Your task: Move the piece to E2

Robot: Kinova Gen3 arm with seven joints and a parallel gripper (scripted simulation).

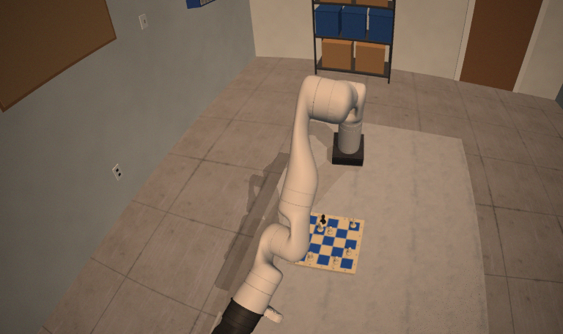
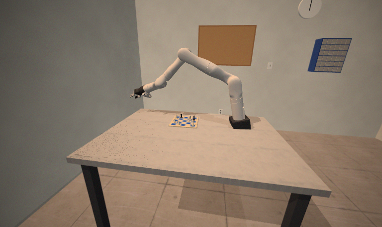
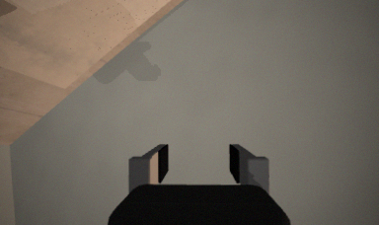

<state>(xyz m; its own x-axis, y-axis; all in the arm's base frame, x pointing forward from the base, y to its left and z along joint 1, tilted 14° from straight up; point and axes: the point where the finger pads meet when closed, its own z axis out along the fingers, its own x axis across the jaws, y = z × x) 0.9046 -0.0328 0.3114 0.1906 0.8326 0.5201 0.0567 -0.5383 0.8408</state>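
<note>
The chessboard [image 1: 333,245] is a small tan square with blue and cream checks, lying flat on the grey table [image 2: 197,151] toward its far edge, between the arm's black base [image 2: 239,122] and the far left corner. Several pale pieces [image 1: 329,231] and two black pieces [image 1: 322,218] stand on it, one of the black ones near the board's edge on the base side; all that can be made out look upright, long axes vertical, but they are too small to tell which sits on E2 or A2, and the edge letters cannot be read. The gripper [image 2: 135,95] hangs high above the table's left edge, well apart from the board, facing the grey wall. Its fingers stand wide apart with nothing between them.
</note>
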